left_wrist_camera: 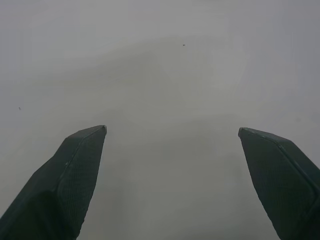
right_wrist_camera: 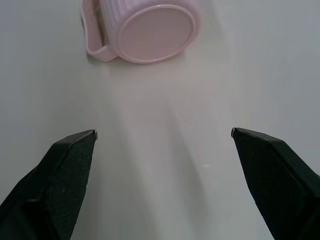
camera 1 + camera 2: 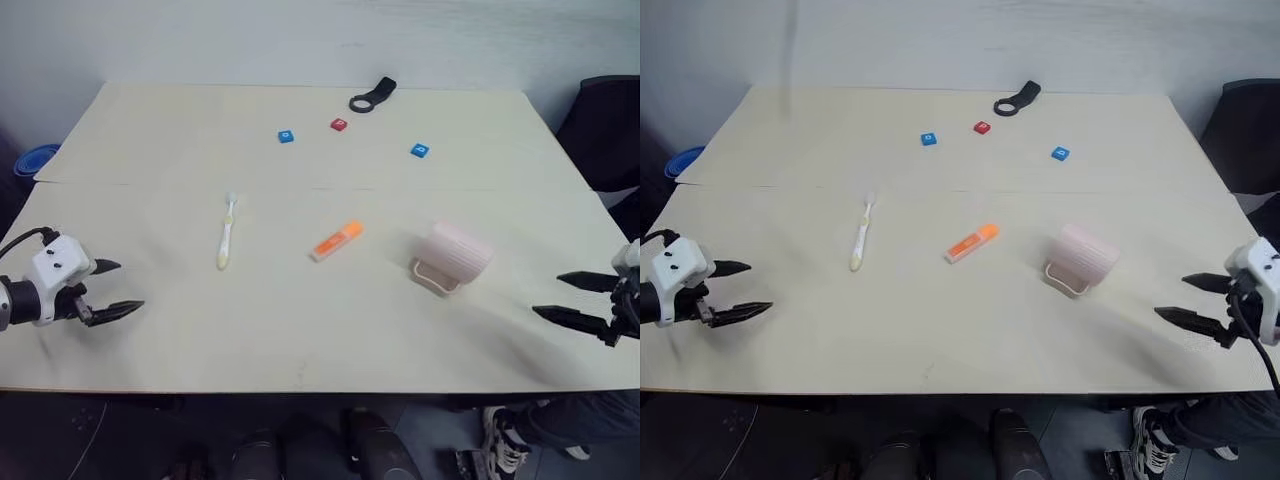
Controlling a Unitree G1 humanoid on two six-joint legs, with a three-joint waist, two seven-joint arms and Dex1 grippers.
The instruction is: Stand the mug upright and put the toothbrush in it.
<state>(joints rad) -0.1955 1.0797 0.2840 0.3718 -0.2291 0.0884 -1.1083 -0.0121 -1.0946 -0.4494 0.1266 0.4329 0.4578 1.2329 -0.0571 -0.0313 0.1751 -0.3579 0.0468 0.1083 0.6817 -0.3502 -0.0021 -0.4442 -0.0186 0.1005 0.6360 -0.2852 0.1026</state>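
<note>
Pale desk point(image 3: 300, 330) carrying a scatter of small things. Pink ribbed mug point(image 3: 455, 255) lying on its side toward the right edge, handle down against the desk on the near side, flat base turned toward the right pincer in the right wrist view point(image 2: 157, 32). Toothbrush point(image 3: 227, 232) lying flat left of centre, bristle head toward the far edge, handle end toward the near edge, well apart from the mug. Orange marker point(image 3: 336, 241) lying between toothbrush and mug, touching neither. Toward the far edge: two blue cubes point(image 3: 286, 136) point(image 3: 419, 150) with a red cube point(image 3: 338, 125) between them, and a black ring-shaped tool point(image 3: 372, 97) close to the far edge.

Left pincer point(image 3: 112, 288) hovering near the left edge toward the near corner, fingers spread wide, nothing between them; bare desk surface ahead of its fingers point(image 1: 75, 175) in the left wrist view. Right pincer point(image 3: 1190, 298) hovering near the right edge, likewise spread wide and gripping nothing, pointing inward with the mug ahead of it but well apart. Blue object point(image 3: 35, 160) off the desk beyond the left edge. Dark chair point(image 3: 605, 130) beyond the far right corner.
</note>
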